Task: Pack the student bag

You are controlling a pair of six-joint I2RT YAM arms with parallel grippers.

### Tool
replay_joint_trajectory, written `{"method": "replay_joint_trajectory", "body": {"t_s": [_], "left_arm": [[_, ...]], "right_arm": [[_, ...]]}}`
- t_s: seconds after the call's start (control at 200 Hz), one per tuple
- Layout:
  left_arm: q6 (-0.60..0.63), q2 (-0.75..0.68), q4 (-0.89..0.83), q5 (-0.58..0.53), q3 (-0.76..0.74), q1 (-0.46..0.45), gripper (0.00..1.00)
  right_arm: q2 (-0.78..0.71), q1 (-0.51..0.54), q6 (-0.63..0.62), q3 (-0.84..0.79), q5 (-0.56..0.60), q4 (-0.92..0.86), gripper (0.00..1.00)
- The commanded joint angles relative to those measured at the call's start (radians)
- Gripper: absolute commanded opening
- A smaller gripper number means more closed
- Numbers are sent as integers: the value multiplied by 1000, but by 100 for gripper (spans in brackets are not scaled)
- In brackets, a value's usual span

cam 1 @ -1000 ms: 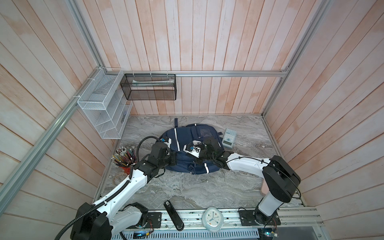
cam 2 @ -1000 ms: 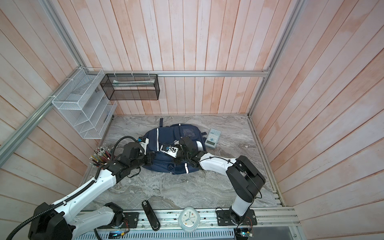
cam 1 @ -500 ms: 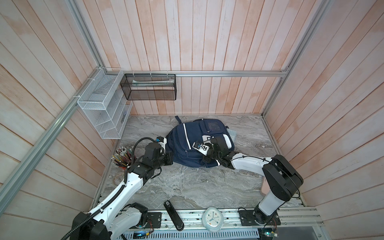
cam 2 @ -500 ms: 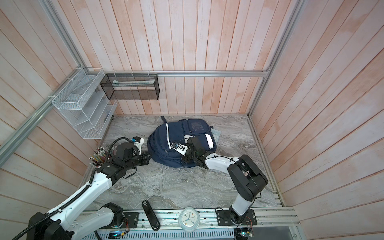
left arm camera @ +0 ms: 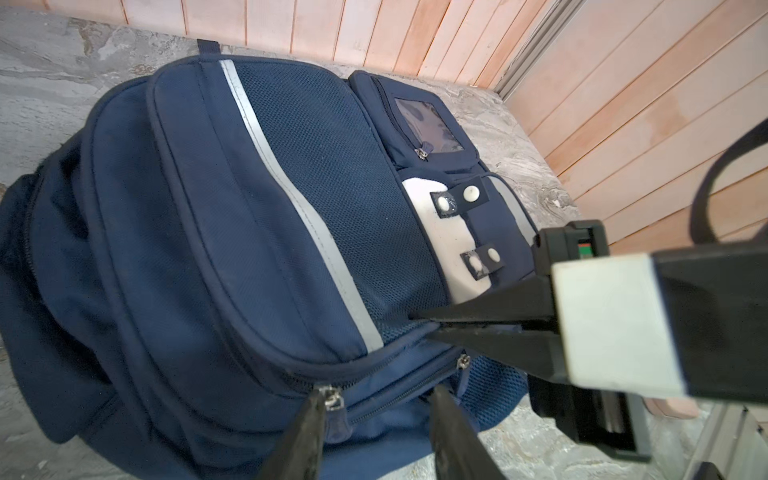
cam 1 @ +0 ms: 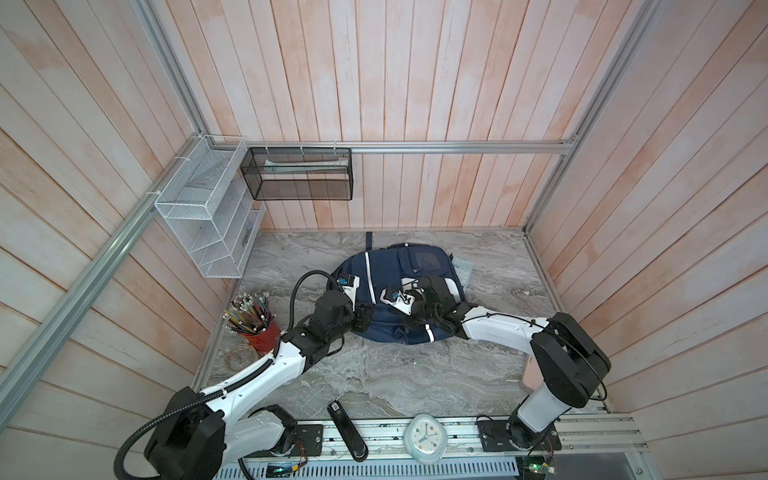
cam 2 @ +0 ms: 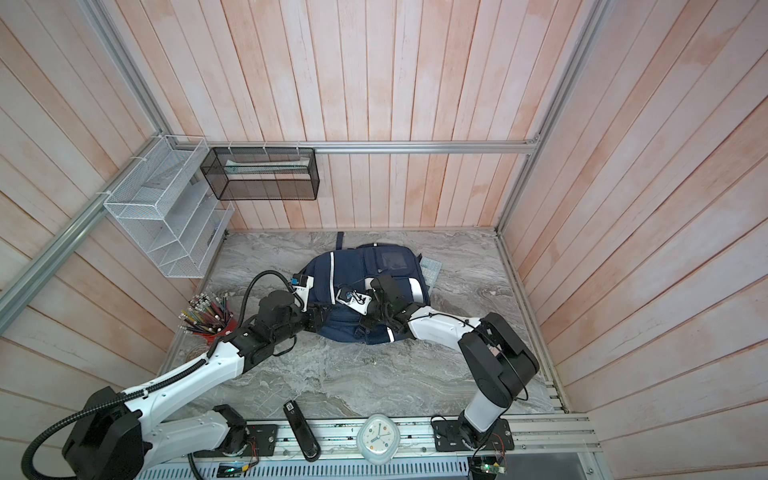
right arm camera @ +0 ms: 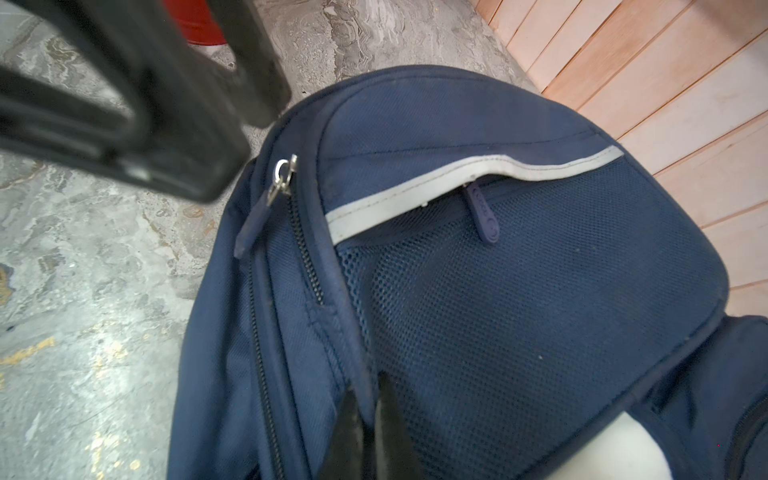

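The navy student bag (cam 1: pixel 399 270) (cam 2: pixel 361 266) lies flat on the marble table, white stripes and white flap pocket facing up. My left gripper (left arm camera: pixel 380 392) (cam 1: pixel 363 322) is open at the bag's near edge. Its fingers straddle a closed zipper, and a metal zipper pull (left arm camera: pixel 330 399) sits against one finger. My right gripper (right arm camera: pixel 369 384) (cam 1: pixel 409 323) is shut, pinching the piped seam of the bag (right arm camera: pixel 498 291) beside the mesh panel. In the left wrist view the right gripper (left arm camera: pixel 419 320) reaches in from the side with its tips together on that seam.
A red cup of pencils (cam 1: pixel 253 320) and a glass jar (cam 1: pixel 241 357) stand left of the bag. A grey calculator (cam 1: pixel 463 268) peeks out behind it. A black stapler (cam 1: pixel 347 432) and a clock (cam 1: pixel 424 436) lie at the front rail. A white wire rack (cam 1: pixel 208 208) and a black mesh basket (cam 1: pixel 299 174) hang on the walls.
My left gripper has opened and moved right to the bag's near edge. The bag, pushed back and bulging half a second ago, has come forward and lies flatter. The right gripper stays shut.
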Motion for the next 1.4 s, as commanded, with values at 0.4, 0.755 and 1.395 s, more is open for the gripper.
{"method": "replay_joint_trajectory", "body": {"t_s": [0.4,0.755,1.395], "left_arm": [[-5,123,124,-173,-61,-61,32],[-31,197,107,-174,-5,-62,30],[51,64,-151,-42,127,205,0]], "right_arm": [[10,9,44,34,-76,-12,0],[35,16,80,24,-97,6,0],[13,4,-30,-66,52,-34,0]]}}
